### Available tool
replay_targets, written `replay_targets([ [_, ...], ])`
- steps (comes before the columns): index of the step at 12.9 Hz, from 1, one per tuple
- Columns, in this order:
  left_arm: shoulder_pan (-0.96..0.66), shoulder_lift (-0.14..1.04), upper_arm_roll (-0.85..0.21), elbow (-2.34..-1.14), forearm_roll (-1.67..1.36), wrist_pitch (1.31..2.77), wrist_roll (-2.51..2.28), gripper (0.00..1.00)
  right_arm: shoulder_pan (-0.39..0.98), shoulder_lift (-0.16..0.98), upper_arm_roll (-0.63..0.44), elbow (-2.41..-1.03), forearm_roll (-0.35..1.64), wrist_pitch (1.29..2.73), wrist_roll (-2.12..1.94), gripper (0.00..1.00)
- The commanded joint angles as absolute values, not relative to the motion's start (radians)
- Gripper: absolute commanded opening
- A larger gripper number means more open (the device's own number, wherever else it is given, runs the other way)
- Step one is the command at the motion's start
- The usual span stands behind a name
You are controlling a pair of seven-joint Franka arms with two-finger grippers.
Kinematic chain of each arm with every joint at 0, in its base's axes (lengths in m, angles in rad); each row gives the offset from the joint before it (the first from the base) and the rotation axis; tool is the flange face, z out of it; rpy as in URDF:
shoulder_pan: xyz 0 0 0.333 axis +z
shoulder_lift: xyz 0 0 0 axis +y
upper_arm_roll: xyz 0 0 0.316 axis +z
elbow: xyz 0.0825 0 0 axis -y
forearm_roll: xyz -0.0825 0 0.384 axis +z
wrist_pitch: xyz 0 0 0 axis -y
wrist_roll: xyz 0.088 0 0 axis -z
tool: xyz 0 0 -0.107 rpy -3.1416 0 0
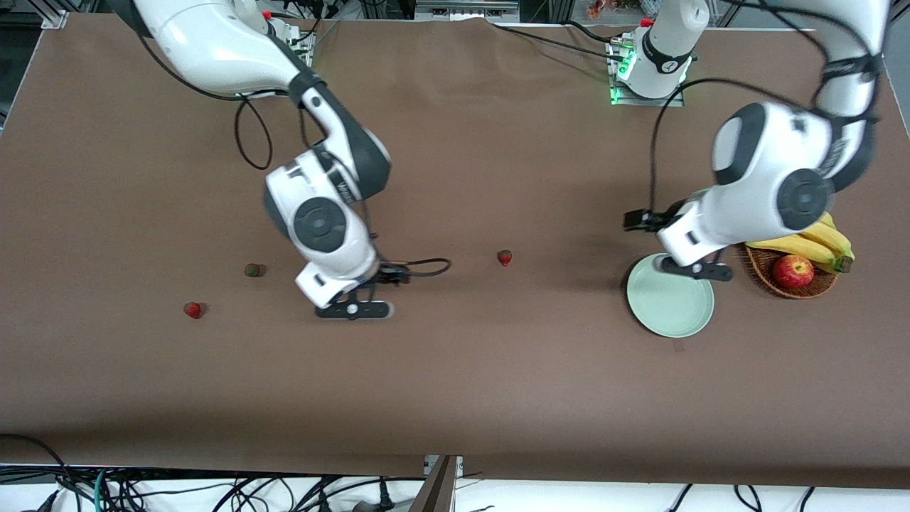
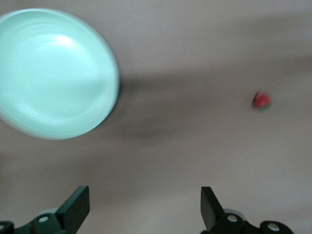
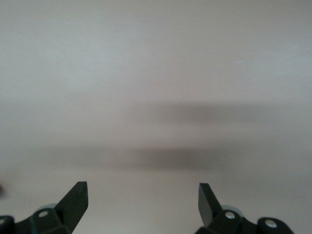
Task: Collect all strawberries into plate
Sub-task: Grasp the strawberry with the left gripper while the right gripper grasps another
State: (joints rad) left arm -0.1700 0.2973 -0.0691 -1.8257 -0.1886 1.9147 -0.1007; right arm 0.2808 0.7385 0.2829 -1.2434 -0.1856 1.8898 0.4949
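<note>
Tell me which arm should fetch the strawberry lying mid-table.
Probably left. The left gripper hangs open near the plate, where the strawberry must go. The right gripper, also open, sits closer to the other two berries.

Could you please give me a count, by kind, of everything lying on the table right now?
Strawberries: 3
Plate: 1
Wicker basket: 1
Apple: 1
Banana bunch: 1
Total: 7
</note>
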Motion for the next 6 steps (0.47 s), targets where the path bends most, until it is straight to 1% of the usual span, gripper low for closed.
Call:
replay_targets([
  [1, -0.288, 0.345, -0.104, -1.881, -0.195, 2.081, -0.372, 1.0, 0.183, 0.618, 0.266, -1.44, -0.184, 1.878, 0.318, 1.0],
  [3, -0.38, 0.434, -0.104, -1.873, -0.195, 2.228, -0.529, 1.0, 0.16, 0.569, 0.183, -1.543, -0.184, 1.879, 0.194, 1.0],
  [4, -0.421, 0.474, -0.104, -1.871, -0.196, 2.3, -0.564, 1.0, 0.152, 0.565, 0.155, -1.567, -0.183, 1.879, 0.131, 1.0],
  [6, -0.483, 0.534, -0.103, -1.87, -0.195, 2.409, -0.618, 1.0, 0.117, 0.554, 0.14, -1.627, -0.181, 1.891, 0.084, 1.0],
])
